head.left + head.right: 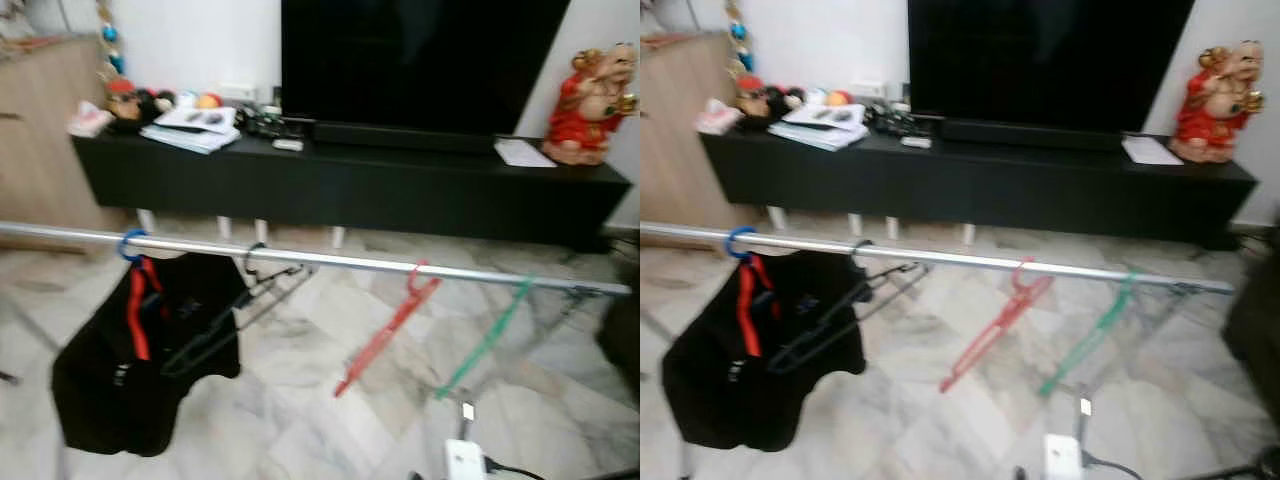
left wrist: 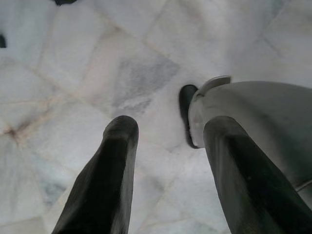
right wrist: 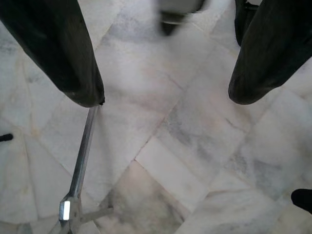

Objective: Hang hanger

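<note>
A silver rail (image 1: 330, 260) runs across in front of me. On it hang a black garment (image 1: 140, 350) on a hanger with a blue hook (image 1: 130, 245), a bare black hanger (image 1: 235, 310), a red hanger (image 1: 390, 325) and a green hanger (image 1: 490, 335). My left gripper (image 2: 168, 131) points at the marble floor, open and empty, with my own grey foot beside one finger. My right gripper (image 3: 165, 100) is open and empty above the floor, over a silver leg of the rack (image 3: 80, 161).
Behind the rail stands a long black TV cabinet (image 1: 350, 185) with a large dark screen (image 1: 420, 60), papers and toys at its left end and a red figurine (image 1: 590, 100) at its right. A wooden cupboard (image 1: 40, 130) is at far left. Marble floor lies all around.
</note>
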